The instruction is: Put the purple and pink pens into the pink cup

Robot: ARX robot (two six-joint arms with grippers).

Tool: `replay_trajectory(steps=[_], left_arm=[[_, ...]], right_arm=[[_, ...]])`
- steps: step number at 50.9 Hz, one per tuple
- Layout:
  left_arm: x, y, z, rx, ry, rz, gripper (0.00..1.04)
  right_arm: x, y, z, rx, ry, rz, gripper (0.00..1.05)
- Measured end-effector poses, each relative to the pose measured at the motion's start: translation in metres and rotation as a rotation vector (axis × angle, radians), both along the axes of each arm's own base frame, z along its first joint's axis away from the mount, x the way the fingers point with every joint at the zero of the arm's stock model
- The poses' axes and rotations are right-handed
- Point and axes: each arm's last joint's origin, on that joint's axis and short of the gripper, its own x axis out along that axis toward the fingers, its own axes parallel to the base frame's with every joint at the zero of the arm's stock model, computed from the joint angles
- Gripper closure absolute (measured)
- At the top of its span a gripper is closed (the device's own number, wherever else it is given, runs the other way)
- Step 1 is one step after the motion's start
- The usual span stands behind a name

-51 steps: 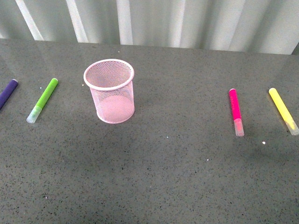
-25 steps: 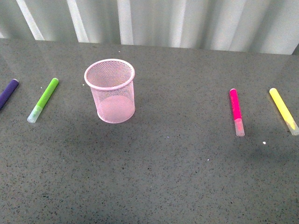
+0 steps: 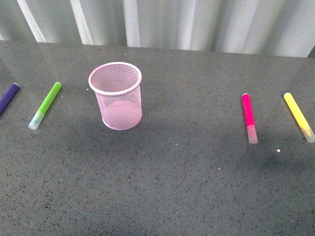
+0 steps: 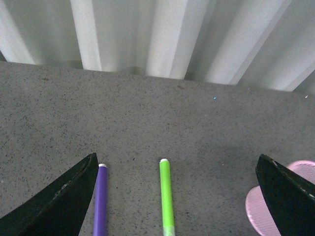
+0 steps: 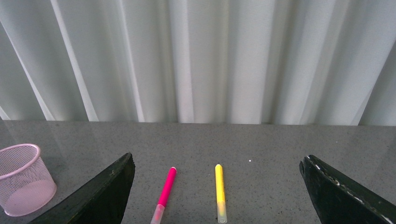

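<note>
On grey table (image 4: 197,113), purple pen (image 4: 100,199) lies within the wide-spread left pincer (image 4: 175,156)

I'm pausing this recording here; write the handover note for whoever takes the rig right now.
Left gripper: jaws open, empty, facing the purple pen and green marker.
Right gripper: jaws open, empty, facing the pink pen and yellow marker.
Pink cup: upright, empty, between the two pairs.
Done: nothing.
Left: grasp both pens and insert them.
</note>
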Motion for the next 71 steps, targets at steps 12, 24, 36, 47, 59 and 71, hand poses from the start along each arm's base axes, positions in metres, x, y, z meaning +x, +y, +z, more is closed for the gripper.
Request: replay_trajectory(steps=[12, 24, 36, 47, 59, 71], left_arm=[[0.040, 0.012, -0.033, 0.097, 0.089, -0.006, 0.07], [0.061, 0.019, -0.071, 0.156, 0.201, -0.009, 0.07], [0.085, 0.025, -0.094, 0.249, 0.243, -0.056, 0.07], [0.090, 0.032, -0.116, 0.282, 0.291, -0.059, 0.07], [0.094, 0.039, -0.128, 0.292, 0.316, -0.050, 0.07], [0.102, 0.039, -0.136, 0.302, 0.330, -0.049, 0.07]], right_arm=[[0.000, 0.000, 0.000, 0.000, 0.000, 0.000, 0.07], [0.000, 0.000, 0.000, 0.000, 0.000, 0.000, 0.07], [0.000, 0.000, 0.000, 0.000, 0.000, 0.000, 0.07], [0.000, 0.000, 0.000, 0.000, 0.000, 0.000, 0.07], [0.000, 0.000, 0.000, 0.000, 0.000, 0.000, 0.07], [0.000, 0.000, 0.000, 0.000, 0.000, 0.000, 0.07]])
